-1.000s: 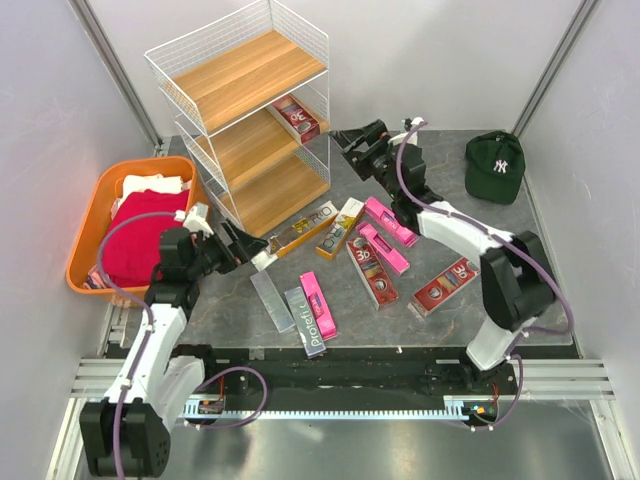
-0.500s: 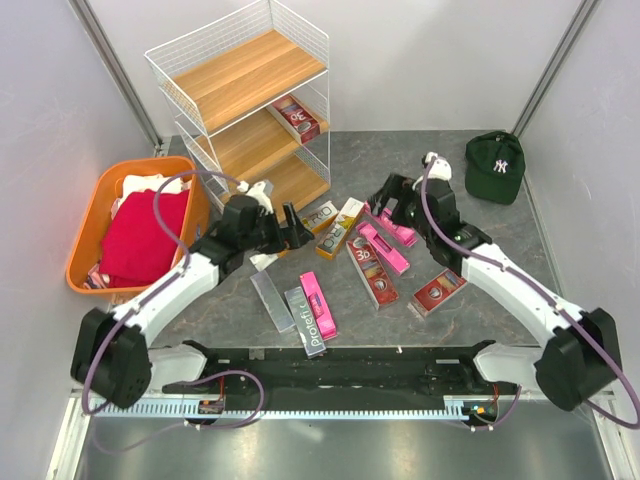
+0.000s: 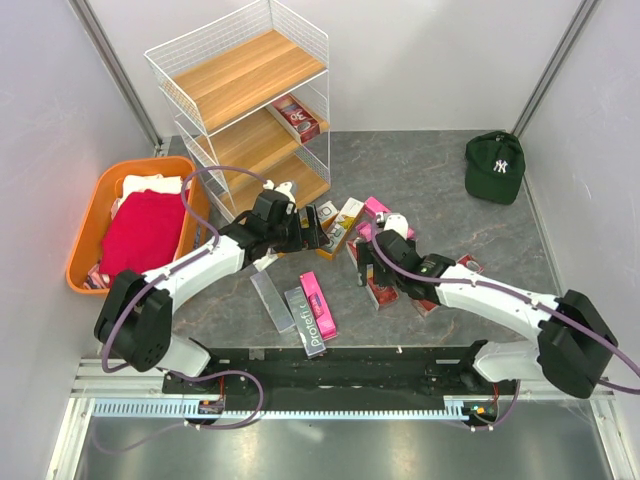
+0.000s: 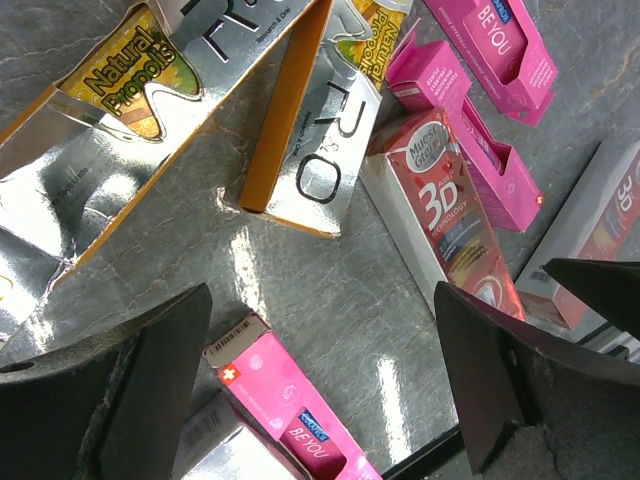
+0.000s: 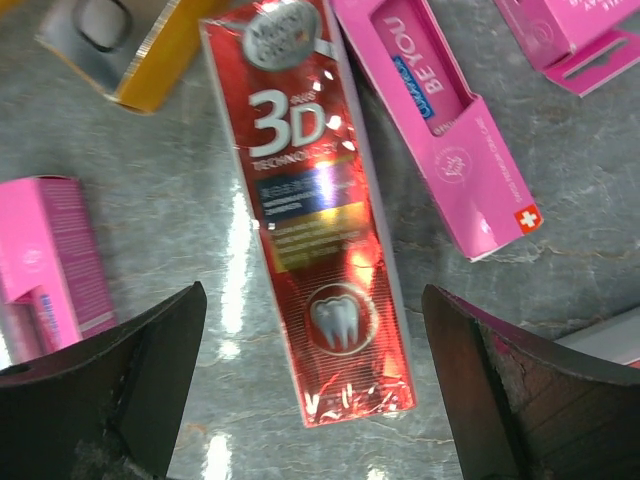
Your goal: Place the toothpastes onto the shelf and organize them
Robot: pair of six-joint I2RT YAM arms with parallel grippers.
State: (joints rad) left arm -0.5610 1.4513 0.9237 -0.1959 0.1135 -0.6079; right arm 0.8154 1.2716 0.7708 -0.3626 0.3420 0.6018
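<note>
Both grippers are spread wide and hold nothing. The right gripper [image 5: 312, 300] hangs with its jaws either side of a dark red 3D box [image 5: 300, 200] that lies flat on the table [image 3: 430, 180], and its wrist view shows no contact. The left gripper [image 4: 322, 300] hovers over bare tabletop between a pink box [image 4: 290, 410] and a gold-and-silver box [image 4: 320, 150].

Only one of the toothpastes is where it belongs: a red box [image 3: 295, 117] lies on the middle board of the shelf [image 3: 240, 75], toward the right end. The top board is bare, and so is what shows of the bottom one (the left arm hides part of it). Everything else, roughly ten boxes, lies scattered at odd angles on the table just in front of the shelf. The gold ones are nearest the rack, pinks and reds are in the middle, and a silver-grey pair [image 3: 272, 298] is toward the near edge.

I judge the job barely begun, with nearly every box left to lift and line up, and the right arm looks closest to a pick.

Further out, an orange basket [image 3: 85, 235] of cloths sits left of the shelf, and a green cap [image 3: 495, 165] lies at the far right.
</note>
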